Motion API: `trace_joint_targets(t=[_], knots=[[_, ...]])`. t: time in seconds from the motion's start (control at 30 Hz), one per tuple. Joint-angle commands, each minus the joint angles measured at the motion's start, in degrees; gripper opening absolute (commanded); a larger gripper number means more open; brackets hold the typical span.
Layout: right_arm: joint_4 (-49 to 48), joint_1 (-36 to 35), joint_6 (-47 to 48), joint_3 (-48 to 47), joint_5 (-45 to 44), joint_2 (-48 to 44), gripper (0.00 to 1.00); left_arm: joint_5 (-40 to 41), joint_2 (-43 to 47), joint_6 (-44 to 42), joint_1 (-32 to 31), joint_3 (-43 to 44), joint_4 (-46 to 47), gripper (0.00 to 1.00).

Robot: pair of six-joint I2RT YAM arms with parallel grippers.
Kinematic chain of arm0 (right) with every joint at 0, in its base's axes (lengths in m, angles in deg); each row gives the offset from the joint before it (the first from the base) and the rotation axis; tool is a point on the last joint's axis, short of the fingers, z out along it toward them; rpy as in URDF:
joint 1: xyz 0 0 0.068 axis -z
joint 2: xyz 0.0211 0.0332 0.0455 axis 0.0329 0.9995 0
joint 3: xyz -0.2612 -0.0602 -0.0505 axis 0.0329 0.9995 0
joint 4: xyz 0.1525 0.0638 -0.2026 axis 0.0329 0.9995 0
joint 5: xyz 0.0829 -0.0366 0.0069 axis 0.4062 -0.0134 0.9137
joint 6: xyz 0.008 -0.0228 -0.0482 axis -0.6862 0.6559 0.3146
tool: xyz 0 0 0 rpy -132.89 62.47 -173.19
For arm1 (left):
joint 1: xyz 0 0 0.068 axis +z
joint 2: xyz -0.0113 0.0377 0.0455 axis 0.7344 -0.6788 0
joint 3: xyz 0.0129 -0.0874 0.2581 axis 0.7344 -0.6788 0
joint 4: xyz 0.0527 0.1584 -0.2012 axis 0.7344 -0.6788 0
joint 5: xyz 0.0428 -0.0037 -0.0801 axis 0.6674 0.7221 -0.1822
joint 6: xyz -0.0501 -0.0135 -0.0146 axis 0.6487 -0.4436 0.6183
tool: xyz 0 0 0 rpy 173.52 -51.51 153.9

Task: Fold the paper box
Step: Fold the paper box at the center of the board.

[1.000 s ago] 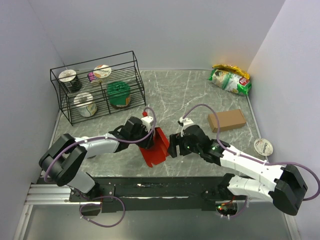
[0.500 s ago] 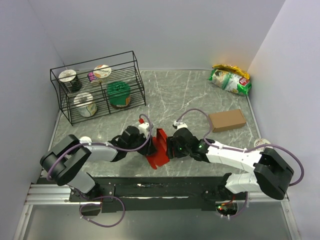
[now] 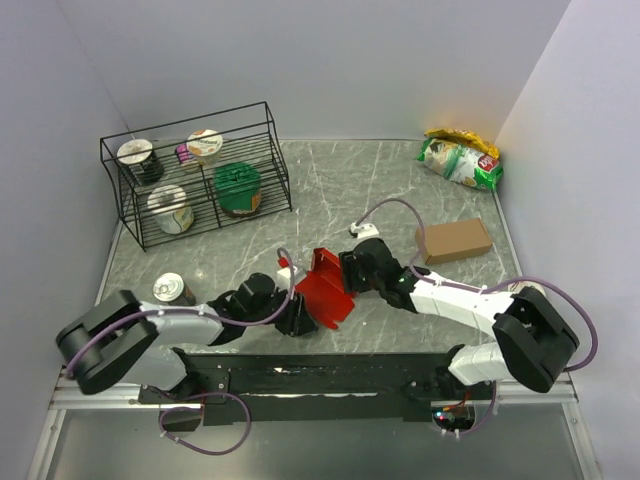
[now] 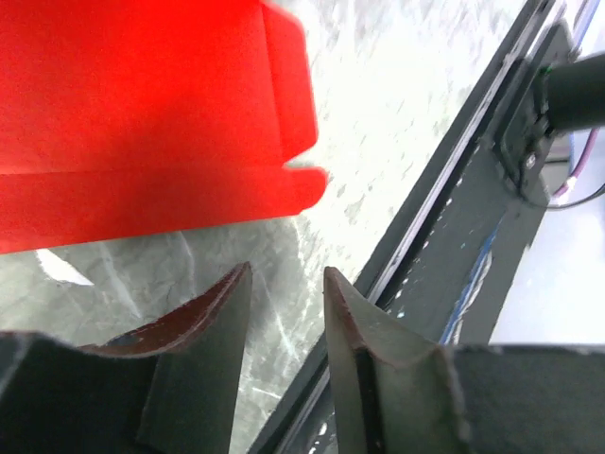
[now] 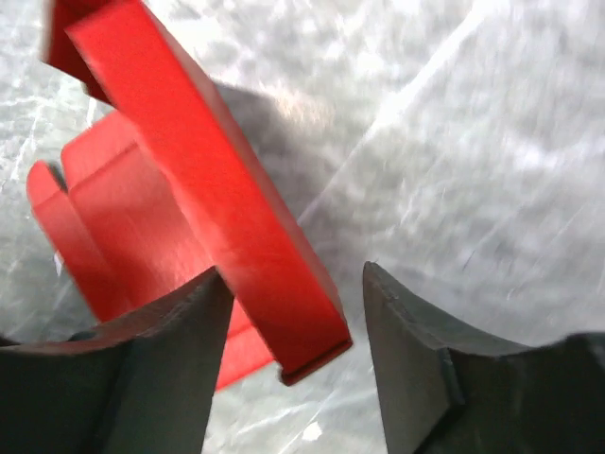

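Our left gripper (image 4: 285, 274) holds its 2 fingers a narrow gap apart with nothing between them. The paper box (image 4: 142, 113) sits just beyond its fingertips, above the marble table (image 4: 378, 113). Our right gripper (image 5: 293, 274) stands wider and is not clamped. 1 raised red panel of the box passes between its fingers, close to the finger on the left of the wrist view and clear of the other. From above, the box sits between the 2 grippers.

1 paper box (image 3: 328, 290), 1 cardboard box (image 3: 453, 240), 1 rack (image 3: 283, 170), 2 snack bags (image 3: 460, 160)
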Motion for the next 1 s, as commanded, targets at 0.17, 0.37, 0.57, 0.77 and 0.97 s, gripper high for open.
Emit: trace_joint_targets(t=[0.17,0.37,0.57,0.77,0.97], knots=[[-15.2,0.9,22.2,-5.5,7.4,7.0,0.49,8.3,14.2,-3.6,3.5,3.8,-9.9,0.65],[-20.2,2.7,30.1,-7.7,14.9,11.2,0.39,7.7,19.4,-8.6,20.0,4.6,-4.9,0.87],[-17.8,3.3,37.6,-10.2,22.5,11.6,0.32,-3.7,11.5,-10.8,29.1,10.4,0.0,0.90],[-14.1,2.7,41.4,-12.3,26.2,10.0,0.37,-11.1,9.4,-9.5,31.6,9.8,5.7,0.91],[-8.3,2.5,36.6,-16.0,23.4,9.3,0.87,-9.5,7.5,-8.1,31.7,6.3,10.4,0.92]])
